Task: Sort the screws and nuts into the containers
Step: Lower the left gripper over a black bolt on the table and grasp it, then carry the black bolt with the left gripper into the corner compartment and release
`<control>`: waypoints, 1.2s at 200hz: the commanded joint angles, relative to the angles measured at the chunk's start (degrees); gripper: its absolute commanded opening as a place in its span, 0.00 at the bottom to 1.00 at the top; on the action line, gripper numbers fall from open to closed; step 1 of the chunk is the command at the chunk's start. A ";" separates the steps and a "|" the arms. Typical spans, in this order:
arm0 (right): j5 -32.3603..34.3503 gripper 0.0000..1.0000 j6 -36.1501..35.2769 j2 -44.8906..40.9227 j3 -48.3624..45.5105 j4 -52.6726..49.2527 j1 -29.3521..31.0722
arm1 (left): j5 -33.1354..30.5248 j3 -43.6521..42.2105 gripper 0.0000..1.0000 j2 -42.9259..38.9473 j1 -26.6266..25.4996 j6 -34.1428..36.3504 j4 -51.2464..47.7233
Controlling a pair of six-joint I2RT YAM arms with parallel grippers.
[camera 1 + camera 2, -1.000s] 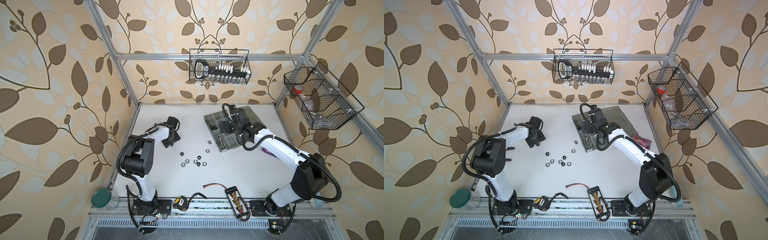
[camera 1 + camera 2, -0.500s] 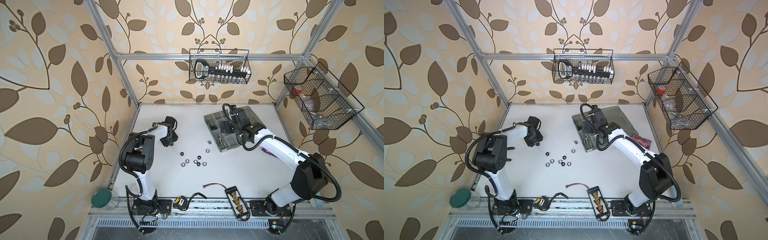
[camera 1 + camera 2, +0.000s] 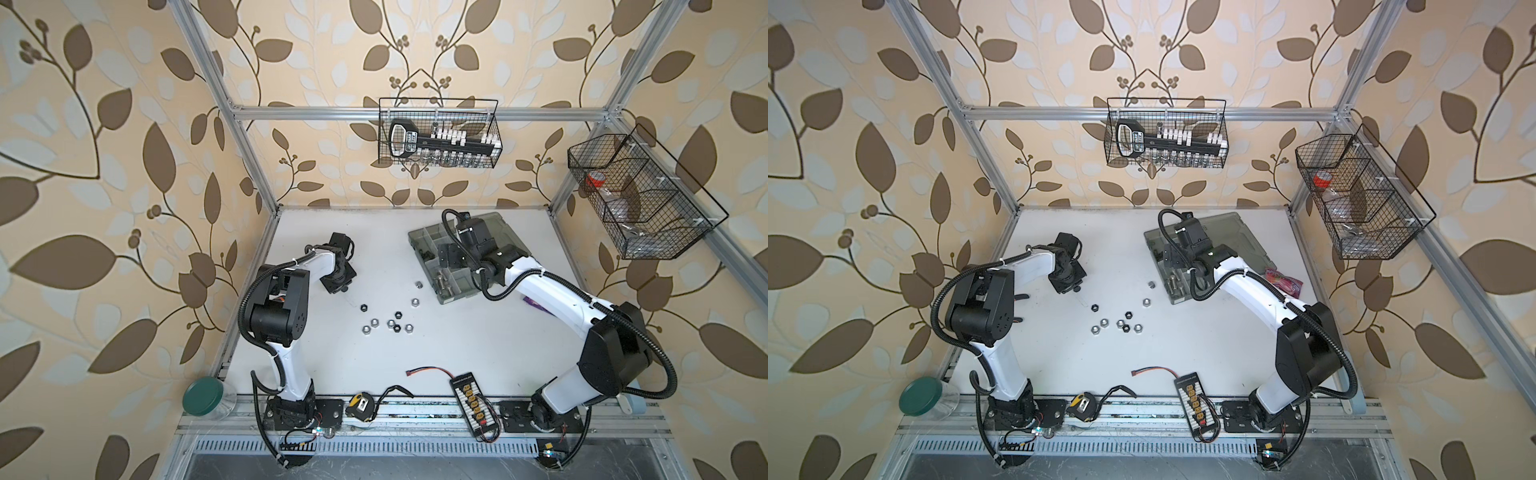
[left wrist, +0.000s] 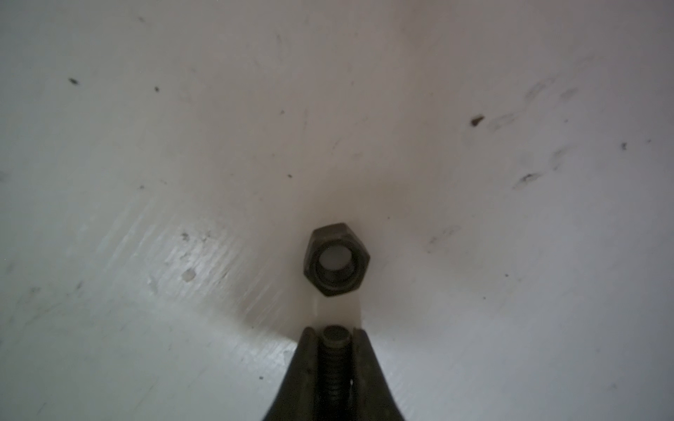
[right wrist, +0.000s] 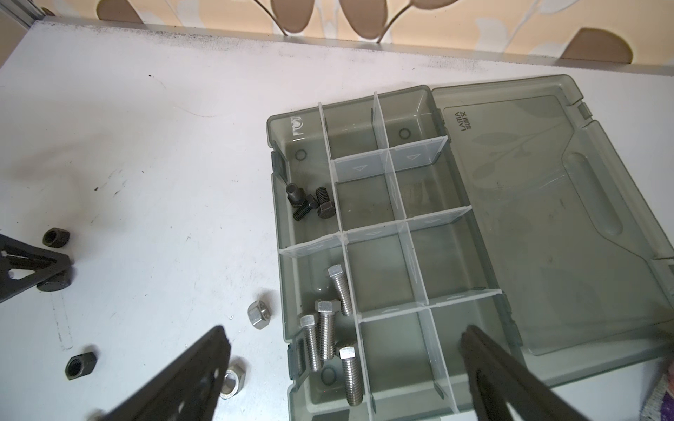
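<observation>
Much bare table (image 3: 478, 349) between nuts (image 3: 390, 323) and front rail (image 3: 424, 410).

Desk (image 3: 457, 357) was white, grey-scuffed. Walls (image 3: 124, 174) were cream with brown leaf-and-vine print. Case (image 5: 547, 226) was translucent grey, dividers clear. Silver screws (image 5: 326, 328); black screws (image 5: 324, 204); black screw (image 4: 334, 368) in black left claw (image 4: 335, 337). Nuts (image 3: 390, 323) were mixed black and silver. Baskets (image 3: 436, 99) were black wire. Arms (image 3: 552, 295) were white, joints black.
</observation>
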 commanded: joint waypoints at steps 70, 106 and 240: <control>2.64 1.00 0.81 0.04 1.20 -1.26 0.56 | 1.40 0.59 0.00 -2.45 0.27 -0.48 -2.04; 3.62 1.00 1.77 -1.27 -0.32 -0.79 0.52 | 2.93 2.11 0.00 -4.97 -1.78 -0.44 -1.93; 6.85 1.00 3.44 -8.32 -7.11 1.22 0.49 | 6.79 39.78 0.00 15.19 -19.90 -0.29 -0.75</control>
